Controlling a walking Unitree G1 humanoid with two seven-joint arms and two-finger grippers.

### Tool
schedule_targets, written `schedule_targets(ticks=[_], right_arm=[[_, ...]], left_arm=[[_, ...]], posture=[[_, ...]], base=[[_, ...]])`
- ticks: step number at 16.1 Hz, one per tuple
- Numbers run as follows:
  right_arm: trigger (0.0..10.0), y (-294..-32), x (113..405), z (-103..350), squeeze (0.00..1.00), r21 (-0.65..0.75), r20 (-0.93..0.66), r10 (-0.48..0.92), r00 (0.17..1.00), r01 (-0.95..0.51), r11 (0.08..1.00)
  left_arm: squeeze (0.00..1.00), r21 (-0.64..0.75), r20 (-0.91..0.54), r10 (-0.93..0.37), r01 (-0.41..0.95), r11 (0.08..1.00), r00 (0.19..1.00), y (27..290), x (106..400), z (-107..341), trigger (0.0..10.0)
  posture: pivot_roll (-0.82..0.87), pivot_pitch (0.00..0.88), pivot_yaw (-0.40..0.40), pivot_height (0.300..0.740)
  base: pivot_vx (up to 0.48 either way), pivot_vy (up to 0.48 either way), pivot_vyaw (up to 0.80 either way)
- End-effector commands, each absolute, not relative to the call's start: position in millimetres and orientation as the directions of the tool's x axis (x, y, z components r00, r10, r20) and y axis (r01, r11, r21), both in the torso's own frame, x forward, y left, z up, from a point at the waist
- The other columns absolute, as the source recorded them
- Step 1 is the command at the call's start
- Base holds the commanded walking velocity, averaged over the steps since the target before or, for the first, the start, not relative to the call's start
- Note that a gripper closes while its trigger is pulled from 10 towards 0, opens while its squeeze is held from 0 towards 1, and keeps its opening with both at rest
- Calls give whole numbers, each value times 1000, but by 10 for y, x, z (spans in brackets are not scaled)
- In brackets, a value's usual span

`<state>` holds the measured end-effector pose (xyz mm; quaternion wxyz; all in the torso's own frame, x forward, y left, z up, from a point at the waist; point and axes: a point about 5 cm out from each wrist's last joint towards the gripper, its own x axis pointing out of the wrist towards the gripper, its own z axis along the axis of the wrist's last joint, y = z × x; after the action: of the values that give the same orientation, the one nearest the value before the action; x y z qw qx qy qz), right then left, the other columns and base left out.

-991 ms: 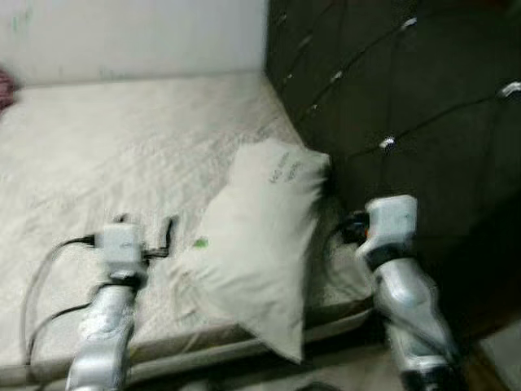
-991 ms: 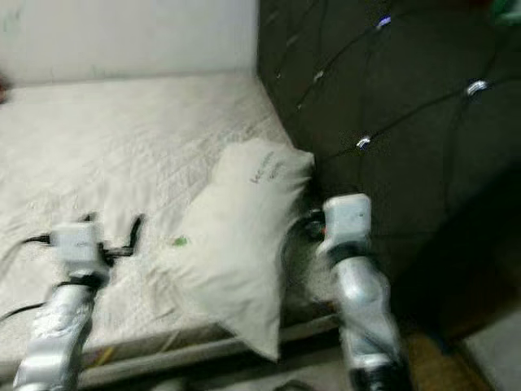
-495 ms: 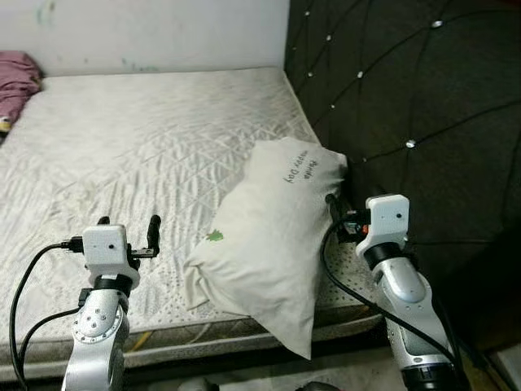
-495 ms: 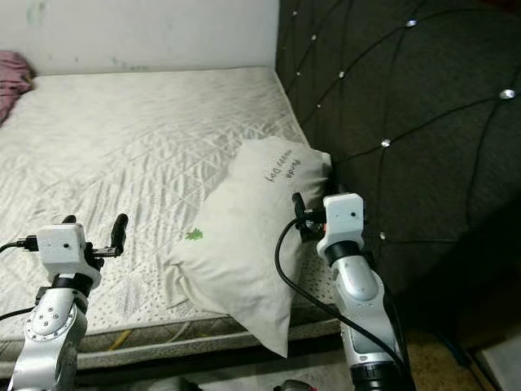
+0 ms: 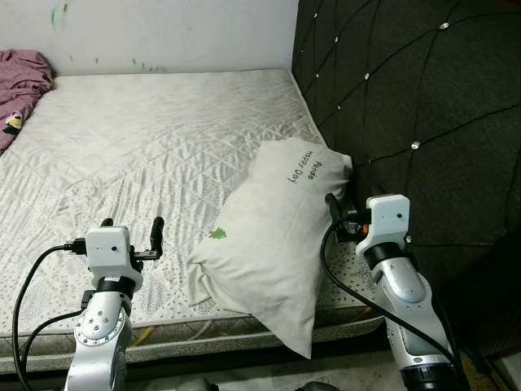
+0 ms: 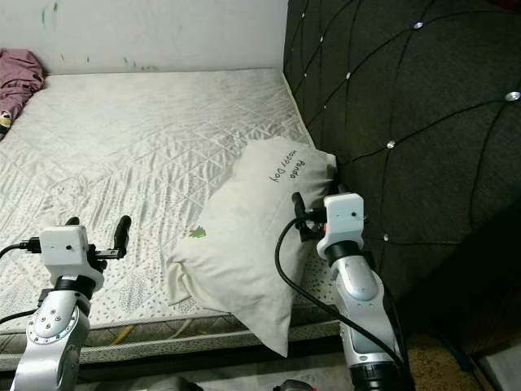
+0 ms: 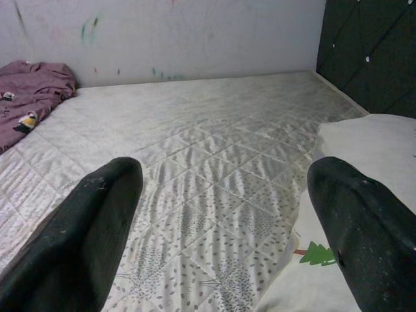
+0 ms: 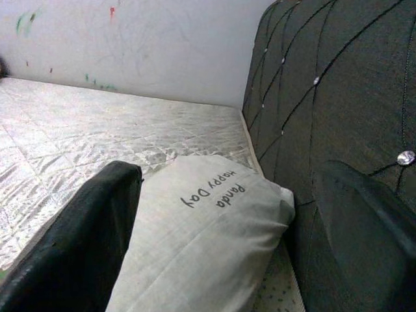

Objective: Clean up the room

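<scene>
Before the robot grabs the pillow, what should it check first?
1. Pillow in reach: ok, it lies between the two arms at the near edge of the mattress.
2. Left gripper jaws open and empty: ok.
3. Right gripper jaws open and empty: ok, pointing at the pillow's printed end.
4. Pillow lies free: ok on top; underneath cannot tell.
5. Pillow's corner hangs over the bed edge: not ok, it might slide off.
6. Room beside the headboard: cannot tell, the right arm is close to it.
</scene>
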<state>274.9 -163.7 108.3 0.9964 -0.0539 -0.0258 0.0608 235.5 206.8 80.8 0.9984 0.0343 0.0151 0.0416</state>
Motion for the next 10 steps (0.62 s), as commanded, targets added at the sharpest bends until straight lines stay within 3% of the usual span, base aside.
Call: schedule_targets(ticks=[1,5,10], right_arm=[[10000,-1635,2749,1131,0,-109,66,126,990,-118,987],[10000,-1633,2750,1131,0,-108,66,132,989,-125,986],[10000,-1635,2755,1129,0,-113,64,135,989,-128,985]], left_arm=[[0,82,-28,74,-71,994,997,2057,2371,826,10000],[0,90,-24,73,-71,993,997,2052,2379,828,10000],[0,87,-12,52,-50,995,999,2032,2387,839,10000]], posture=[[-36,0,8,709],[-34,0,7,661],[-33,0,3,661]], base=[[0,0,0],[0,0,0],[0,0,0]])
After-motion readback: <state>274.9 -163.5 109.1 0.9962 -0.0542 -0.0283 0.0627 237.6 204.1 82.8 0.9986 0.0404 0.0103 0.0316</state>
